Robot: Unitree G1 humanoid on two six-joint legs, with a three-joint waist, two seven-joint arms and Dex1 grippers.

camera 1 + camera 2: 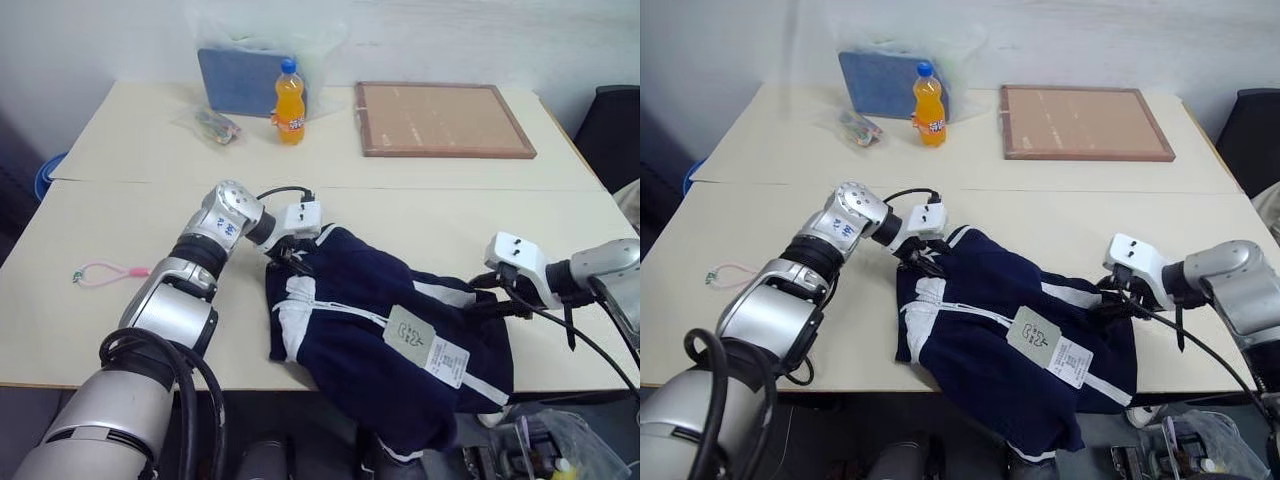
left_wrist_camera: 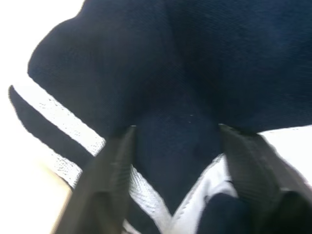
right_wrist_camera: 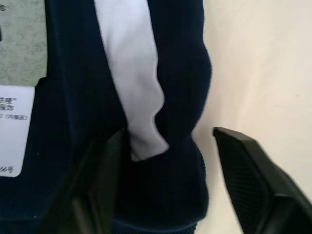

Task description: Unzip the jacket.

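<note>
Still zipped, to judge by the light zipper (image 1: 345, 309) running closed from the white collar down the front of the navy track jacket (image 1: 385, 335); unzipping not yet begun. Lying crumpled at the near edge of the worktop (image 1: 120, 300), sleeve spilling over the edge, paper hang tag (image 1: 425, 345) on top.

Left gripper (image 1: 290, 258) at the collar end, jaws spread, navy cloth and white lining between them in the left wrist view, no pinch evident. Right gripper (image 1: 500, 290) at the right side of the jacket, jaws spread astride a sleeve edge with its white stripe, one finger over bare worktop. Remaining: hold the collar, find the slider, draw it down.

Far side: clear plastic bag (image 1: 265, 60) holding a blue flat item; orange soda bottle (image 1: 289, 102) in front; small clear packet (image 1: 215, 125) with colourful bits, contents unclear; framed corkboard (image 1: 440, 120) to the right.
</note>
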